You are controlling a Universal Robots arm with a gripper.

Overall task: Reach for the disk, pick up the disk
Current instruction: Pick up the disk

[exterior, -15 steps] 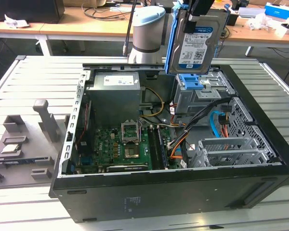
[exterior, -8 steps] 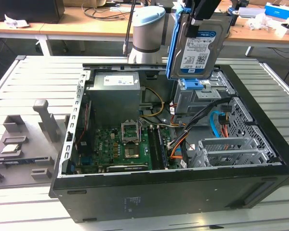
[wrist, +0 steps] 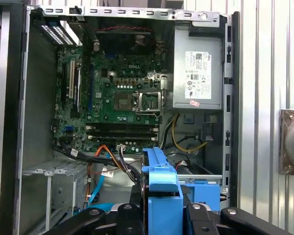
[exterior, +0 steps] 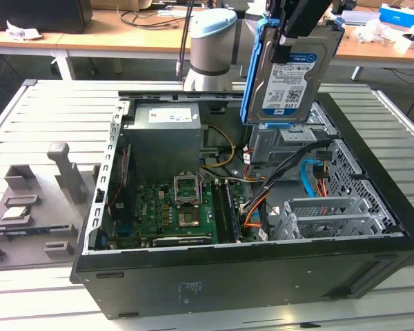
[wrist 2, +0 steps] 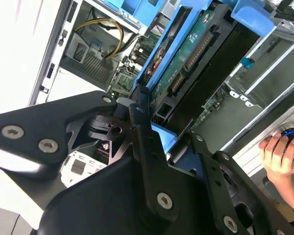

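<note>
Pinching the disk (exterior: 290, 76), the end effector (exterior: 288, 43) holds it upright above the computer case (exterior: 262, 276).

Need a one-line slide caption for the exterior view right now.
Gripper holds the disk upright, lifted above the drive cage of the open computer case.

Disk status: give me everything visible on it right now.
The disk is a flat rectangular silver metal drive with a blue-and-white barcoded label and blue plastic side rails. In the exterior view it hangs upright, slightly tilted, label facing the camera, lifted above the open computer case over the drive cage at the exterior view's right. The gripper is shut on its top end. In the second wrist view its green circuit-board underside shows between the rails. Nothing else touches it.
</note>
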